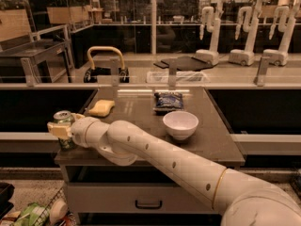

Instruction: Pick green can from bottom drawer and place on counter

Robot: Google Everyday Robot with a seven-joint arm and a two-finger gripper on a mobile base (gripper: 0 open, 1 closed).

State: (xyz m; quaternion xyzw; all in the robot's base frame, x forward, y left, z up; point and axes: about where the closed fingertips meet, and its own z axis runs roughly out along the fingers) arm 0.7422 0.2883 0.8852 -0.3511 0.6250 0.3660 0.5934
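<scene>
The green can (64, 128), with a silver top, stands upright at the near left corner of the grey-brown counter (141, 121). My gripper (62, 129) is at that corner, fingers (58, 130) closed around the can's body. My white arm reaches from the lower right across the counter's front edge and hides part of it. The drawer front (148, 199) below the counter looks closed.
On the counter sit a yellow sponge (102, 108), a blue snack bag (168, 100) and a white bowl (180, 124). Behind runs a long pale ledge (221, 74) with glass panels. A basket of items (33, 214) stands on the floor at the lower left.
</scene>
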